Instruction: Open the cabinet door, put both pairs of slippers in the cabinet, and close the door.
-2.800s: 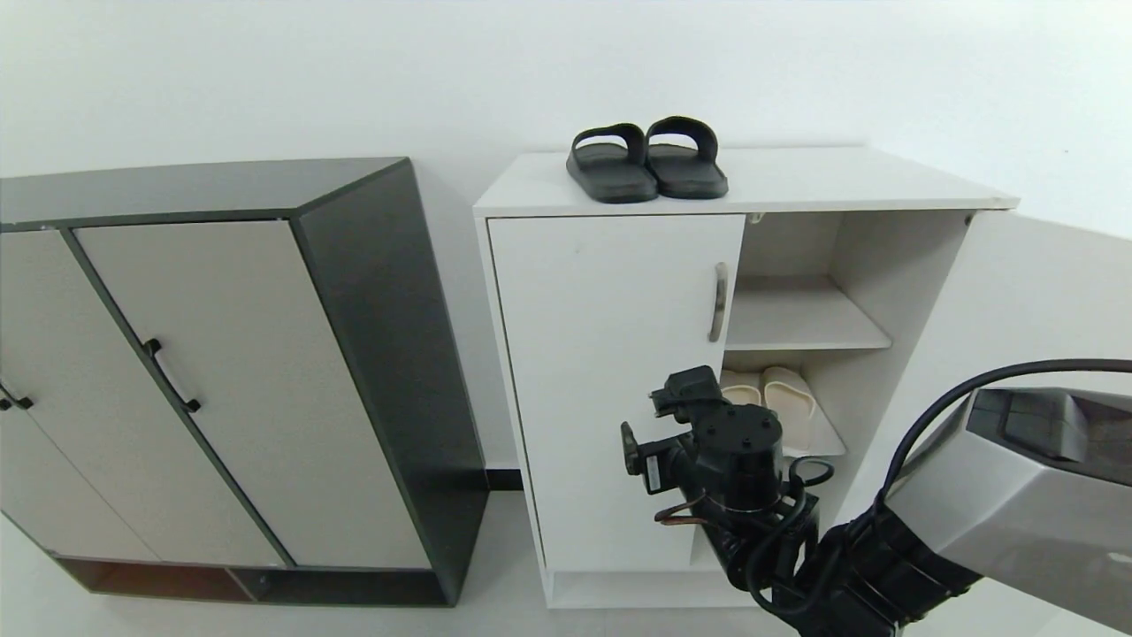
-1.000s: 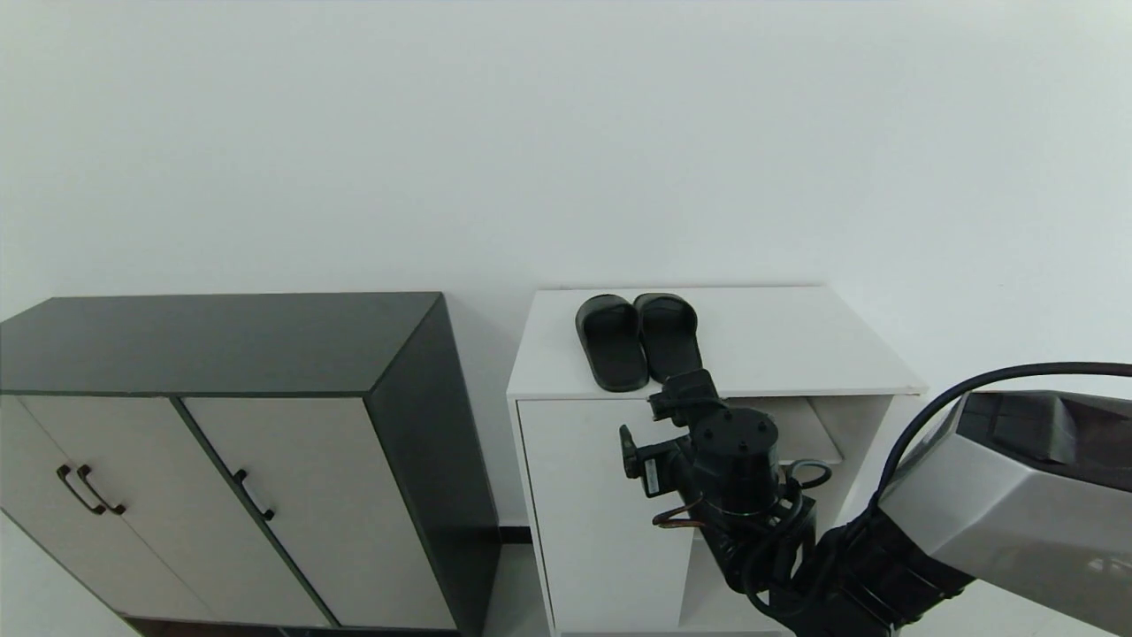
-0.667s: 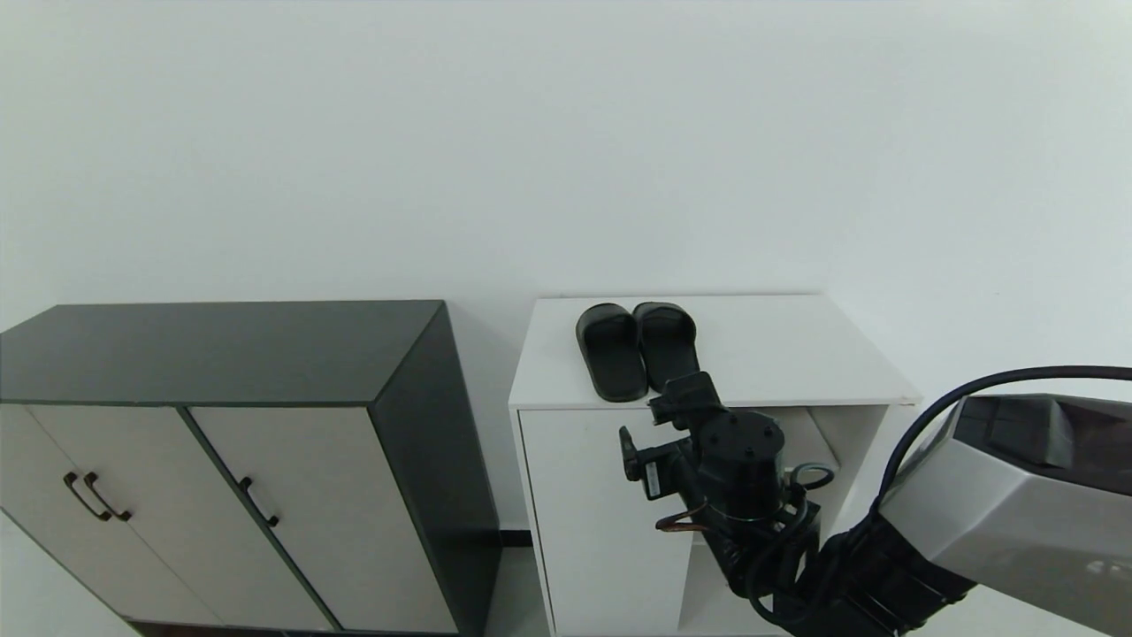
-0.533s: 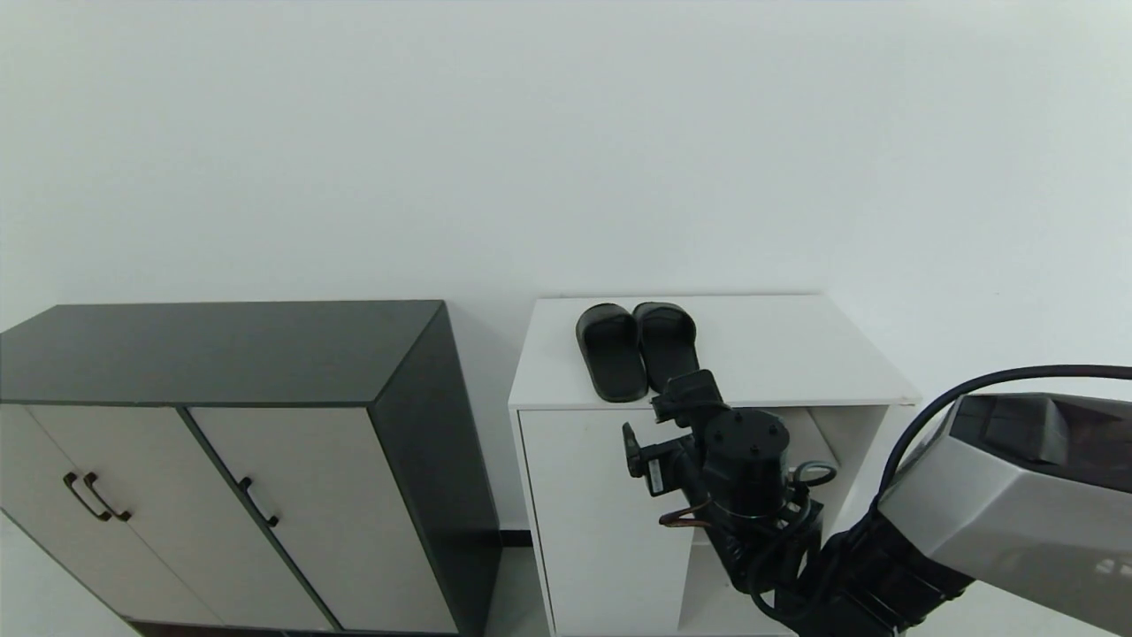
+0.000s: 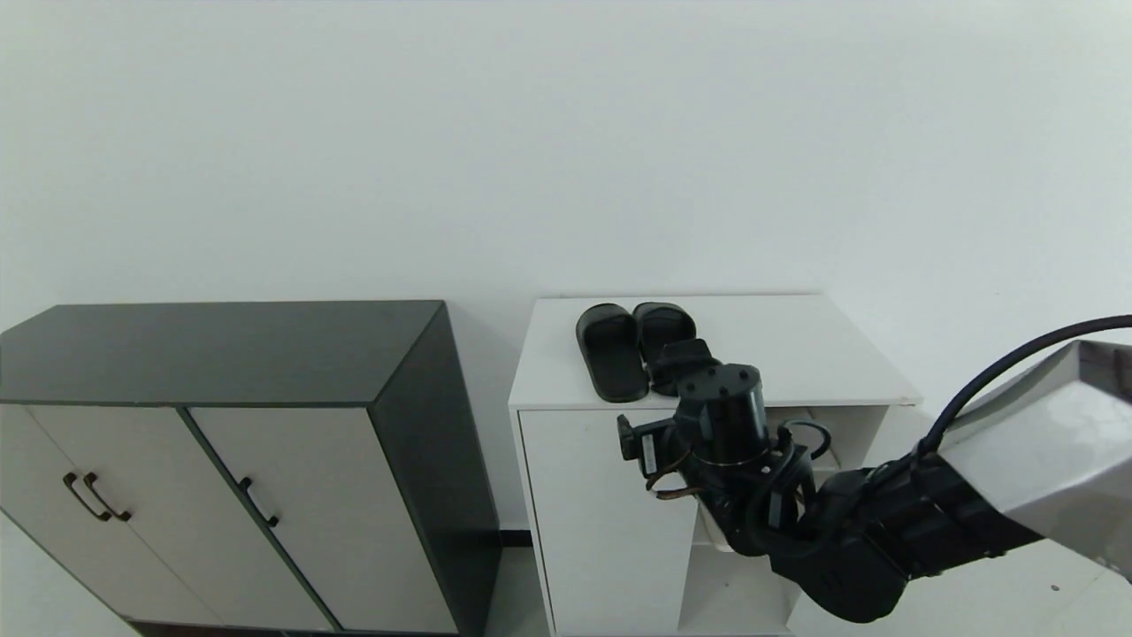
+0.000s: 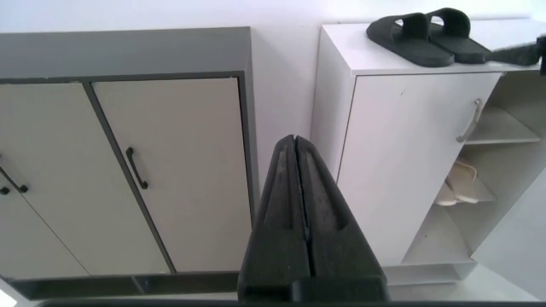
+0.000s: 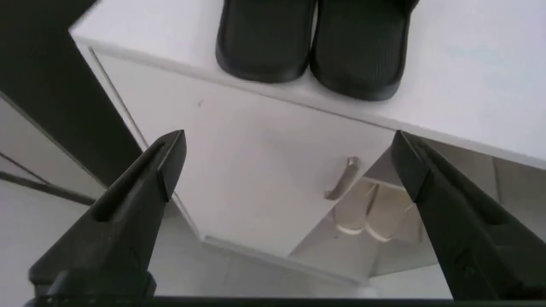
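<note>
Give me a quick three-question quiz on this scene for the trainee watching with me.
1. True or false: the black slippers lie on top of the white cabinet.
2. Where are the pale slippers? A: on the floor. B: inside the cabinet. C: on top of the cabinet.
3. Which gripper is shut, the left gripper or the right gripper?
Key: 1 true; 2 B; 3 left.
</note>
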Controlling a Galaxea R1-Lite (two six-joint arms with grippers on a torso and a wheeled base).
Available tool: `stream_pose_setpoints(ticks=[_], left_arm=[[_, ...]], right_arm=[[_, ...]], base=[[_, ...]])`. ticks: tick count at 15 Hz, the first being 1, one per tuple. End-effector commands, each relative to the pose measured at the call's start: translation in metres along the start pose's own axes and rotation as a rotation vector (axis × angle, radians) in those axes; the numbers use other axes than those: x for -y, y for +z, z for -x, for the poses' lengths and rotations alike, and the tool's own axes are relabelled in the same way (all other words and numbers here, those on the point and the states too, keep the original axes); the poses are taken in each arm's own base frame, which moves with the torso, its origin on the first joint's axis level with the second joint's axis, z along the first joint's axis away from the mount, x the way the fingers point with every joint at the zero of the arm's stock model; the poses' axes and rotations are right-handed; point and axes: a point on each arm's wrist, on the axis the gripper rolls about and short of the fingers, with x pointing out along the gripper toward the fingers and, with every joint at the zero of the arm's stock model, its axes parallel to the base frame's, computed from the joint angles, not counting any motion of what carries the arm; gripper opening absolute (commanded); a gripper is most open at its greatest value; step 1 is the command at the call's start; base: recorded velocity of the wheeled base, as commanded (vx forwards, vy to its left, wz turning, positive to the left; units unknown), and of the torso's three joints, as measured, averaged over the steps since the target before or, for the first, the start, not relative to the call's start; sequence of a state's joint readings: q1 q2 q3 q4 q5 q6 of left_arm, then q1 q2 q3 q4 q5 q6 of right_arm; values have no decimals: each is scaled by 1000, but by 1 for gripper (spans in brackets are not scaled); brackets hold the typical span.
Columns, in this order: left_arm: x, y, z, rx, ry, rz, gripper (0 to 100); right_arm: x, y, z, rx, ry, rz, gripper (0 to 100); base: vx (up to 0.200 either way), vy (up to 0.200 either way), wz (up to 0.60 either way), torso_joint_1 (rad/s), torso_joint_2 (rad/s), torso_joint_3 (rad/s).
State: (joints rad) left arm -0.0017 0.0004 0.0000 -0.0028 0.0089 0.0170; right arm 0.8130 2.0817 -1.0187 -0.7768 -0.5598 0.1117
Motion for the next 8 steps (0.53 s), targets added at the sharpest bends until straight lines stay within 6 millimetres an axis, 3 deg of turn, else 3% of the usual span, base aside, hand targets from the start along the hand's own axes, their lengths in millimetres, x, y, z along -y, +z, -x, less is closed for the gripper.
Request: stream_pose_setpoints(ticks=[1, 2, 8], left_arm=[[0, 0, 0, 1, 0, -1, 0], [0, 0, 0, 1, 0, 0, 0], [0, 0, 0, 1, -3, 2, 0]], right_arm=[[-1, 28, 6, 42, 8, -66, 100], [-1, 28, 6, 37, 8, -66, 100], [0, 28, 6, 36, 5, -65, 100]], base=[[0, 0, 0, 0, 0, 0], [0, 0, 0, 0, 0, 0], [200, 0, 0, 2, 0, 3]])
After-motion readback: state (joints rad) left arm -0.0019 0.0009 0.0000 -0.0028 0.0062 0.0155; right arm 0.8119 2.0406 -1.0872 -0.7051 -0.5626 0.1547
